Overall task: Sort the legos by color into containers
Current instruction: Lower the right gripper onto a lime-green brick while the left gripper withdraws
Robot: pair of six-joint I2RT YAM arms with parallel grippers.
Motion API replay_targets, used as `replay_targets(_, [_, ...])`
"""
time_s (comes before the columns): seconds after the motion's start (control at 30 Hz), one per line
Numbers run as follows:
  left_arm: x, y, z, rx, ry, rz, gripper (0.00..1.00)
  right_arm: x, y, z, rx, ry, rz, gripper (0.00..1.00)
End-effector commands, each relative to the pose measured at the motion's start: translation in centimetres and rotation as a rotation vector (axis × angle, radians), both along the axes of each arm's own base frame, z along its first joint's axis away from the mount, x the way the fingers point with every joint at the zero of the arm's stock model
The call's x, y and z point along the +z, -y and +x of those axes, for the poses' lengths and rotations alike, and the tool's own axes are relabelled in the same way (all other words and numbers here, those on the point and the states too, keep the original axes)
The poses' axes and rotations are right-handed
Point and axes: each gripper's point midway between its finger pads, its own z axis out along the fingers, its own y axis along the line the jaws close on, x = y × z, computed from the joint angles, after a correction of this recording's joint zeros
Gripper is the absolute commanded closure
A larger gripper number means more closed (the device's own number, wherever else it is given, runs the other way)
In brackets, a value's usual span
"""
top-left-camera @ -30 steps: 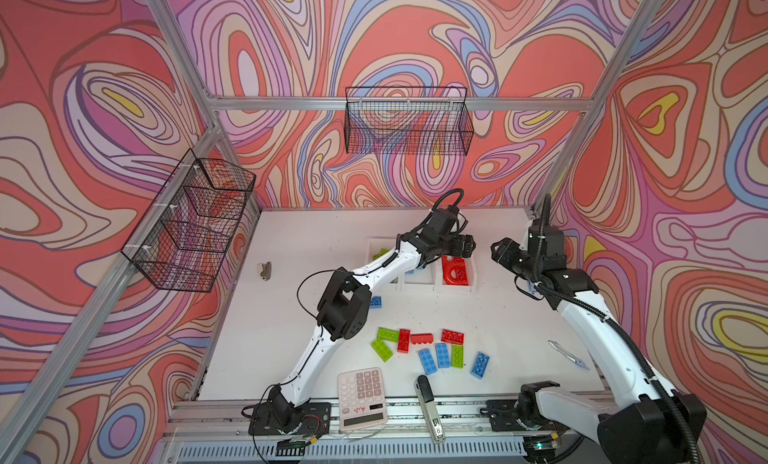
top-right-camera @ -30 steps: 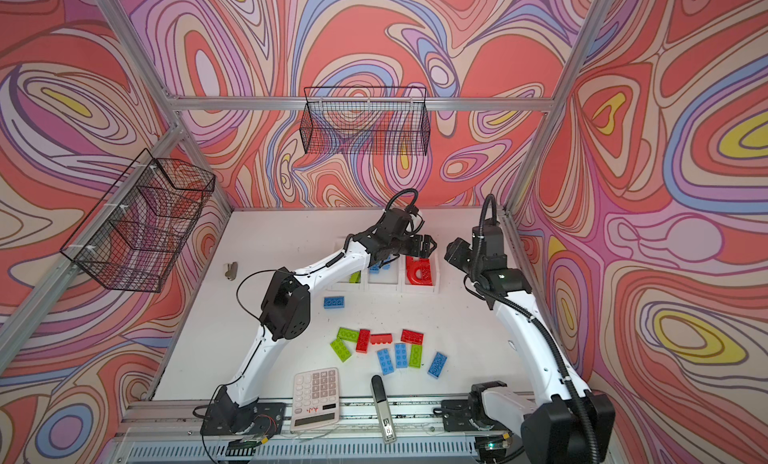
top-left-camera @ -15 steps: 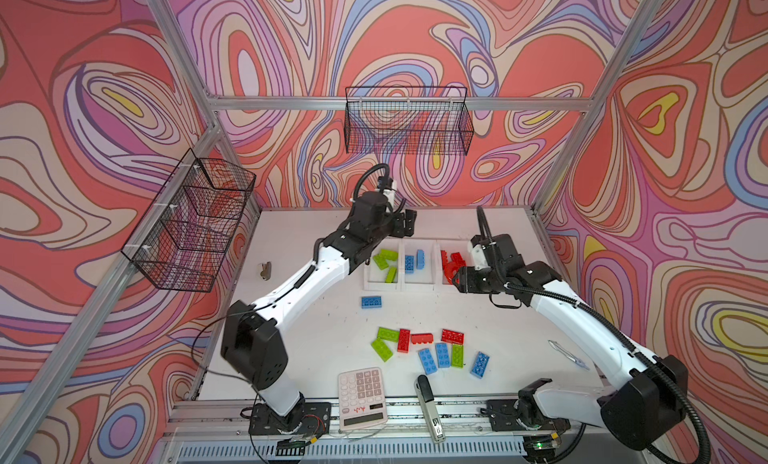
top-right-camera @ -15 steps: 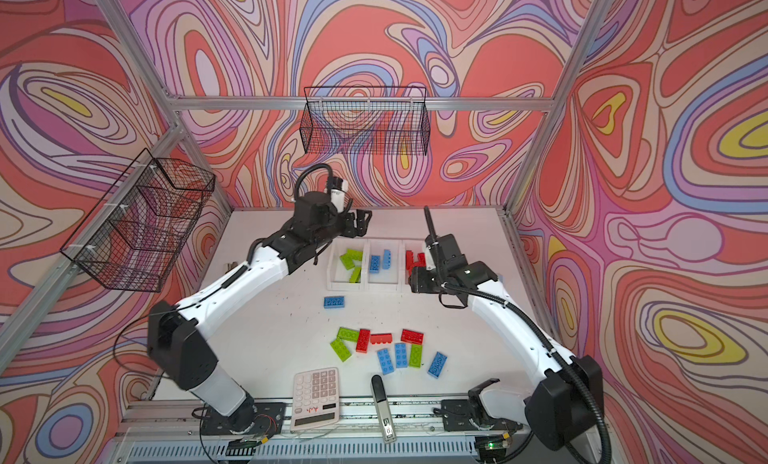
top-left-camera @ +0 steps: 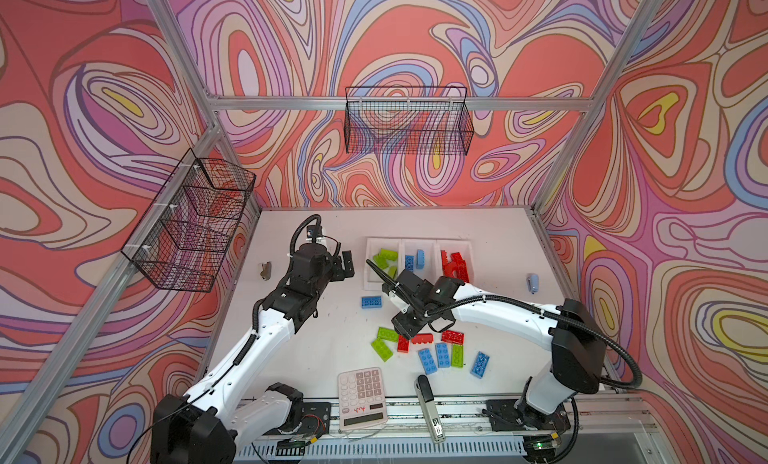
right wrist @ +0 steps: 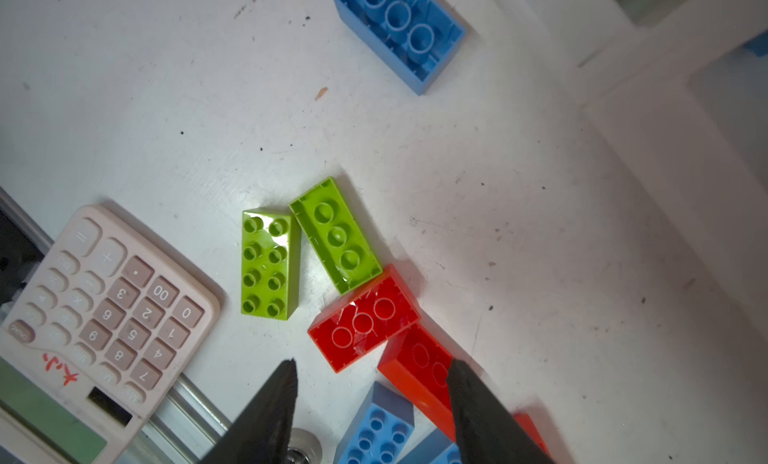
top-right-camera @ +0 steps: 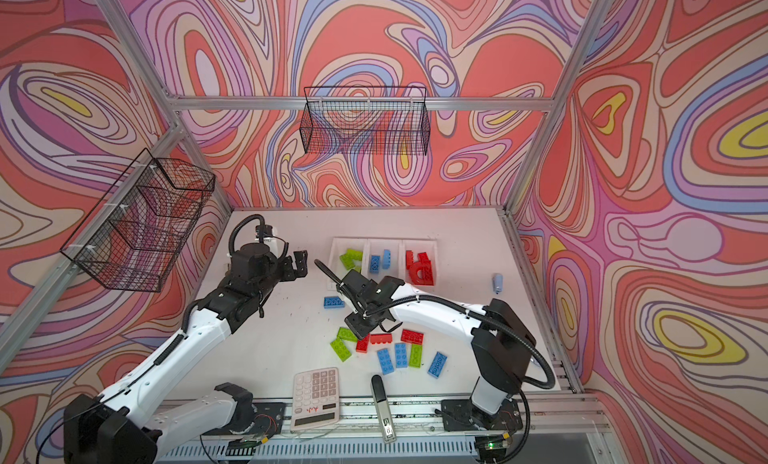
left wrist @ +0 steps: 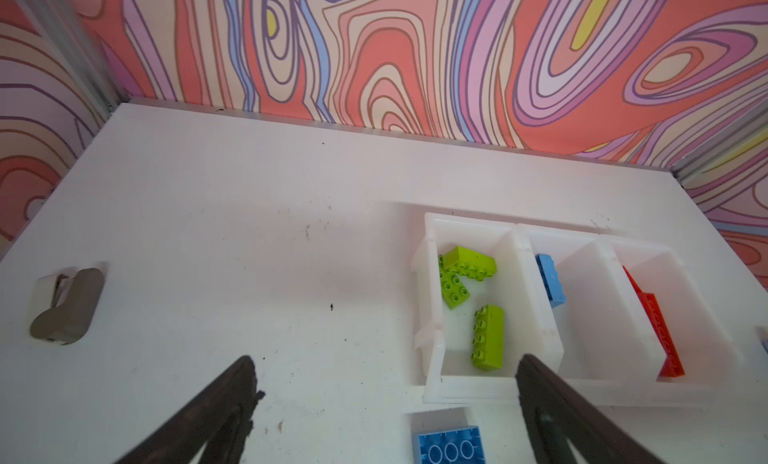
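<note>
The right tool (right wrist: pixel 370 366), half spread and empty, hovers over the loose legos (top-left-camera: pixel 442 355) on the table (top-left-camera: pixel 332 358). A red brick (right wrist: pixel 419 370) lies directly beneath its gap, its long axis slanting across the line between the fingers. The left tool (left wrist: pixel 384 366), spread wide and empty, hangs beside the containers (left wrist: pixel 513 275), well apart from that pile, so the right arm is nearer.

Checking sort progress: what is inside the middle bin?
The middle bin holds a blue brick and a paler blue brick beside it. The right arm covers the bin's near end in both top views, so anything there is hidden.
</note>
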Motion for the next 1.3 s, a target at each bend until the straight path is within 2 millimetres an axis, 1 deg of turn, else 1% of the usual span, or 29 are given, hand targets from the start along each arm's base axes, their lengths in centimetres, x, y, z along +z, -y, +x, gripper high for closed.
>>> replay_targets(0.0, [-2.9,-3.1,-2.1,0.102,-0.11,0.039,0.0,0.5,-1.8,1.0,0.083,0.058,0.006,0.38])
replay_targets(0.03, [-3.6,-3.9,-2.6,0.131,-0.133,0.042,0.0,0.5,-2.2,0.8,0.105,0.061,0.002,0.38])
replay_targets(0.07, [-4.0,-4.5,-3.0,0.151,-0.149,0.041,0.0,-0.6,-2.4,0.6,0.123,0.047,-0.024,0.38])
replay_targets(0.17, [-5.3,-5.8,-3.8,0.203,-0.182,0.015,0.0,-1.9,-2.8,0.1,0.17,0.029,-0.046,0.38])
replay_targets(0.3, [-6.2,-6.3,-4.0,0.217,-0.184,-0.041,0.0,-3.2,-3.0,0.0,0.206,0.028,-0.066,0.39])
replay_targets(0.43, [-6.7,-6.7,-4.2,0.237,-0.204,-0.048,0.01,-4.2,-3.4,0.5,0.225,0.044,-0.074,0.39])
replay_targets(0.63, [-7.1,-7.0,-4.4,0.243,-0.224,-0.044,0.02,-5.8,-4.3,0.9,0.254,0.046,-0.077,0.4])
replay_targets(0.83, [-7.1,-7.0,-4.5,0.242,-0.217,-0.056,0.02,-7.6,-3.7,0.9,0.265,0.041,-0.117,0.44])
replay_targets(1.13, [-7.3,-6.8,-4.4,0.238,-0.227,-0.064,0.02,-9.0,-3.6,0.7,0.268,0.032,-0.113,0.47])
replay_targets(1.27, [-7.6,-6.7,-4.3,0.234,-0.236,-0.063,0.02,-9.7,-3.5,0.6,0.265,0.027,-0.116,0.54])
